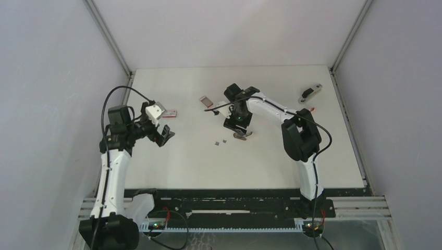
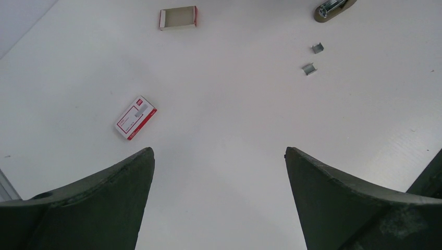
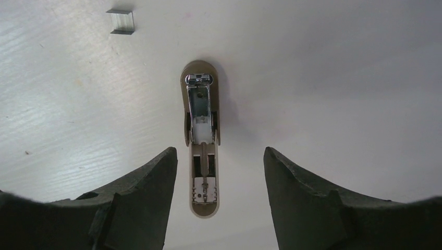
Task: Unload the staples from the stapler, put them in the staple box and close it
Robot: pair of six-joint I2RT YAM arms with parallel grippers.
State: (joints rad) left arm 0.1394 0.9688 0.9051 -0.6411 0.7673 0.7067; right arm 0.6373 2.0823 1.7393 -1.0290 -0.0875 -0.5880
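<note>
The staples (image 2: 309,69), two short grey metal strips, are lying loose on the white table (image 1: 271,172), just beside the beige plastic-and-steel stapler (image 3: 202,135). The stapler is lying flat and hinged fully open with its magazine channel facing up, probably to expose the load. Whether any strips remain inside cannot be told. The right gripper (image 3: 220,150) is hovering directly above it, fingers partly spread to either side and gripping nothing. The left gripper (image 2: 219,149) is hanging well apart, spread wide and empty, near a small red-and-white cardboard box (image 2: 135,117).
</note>
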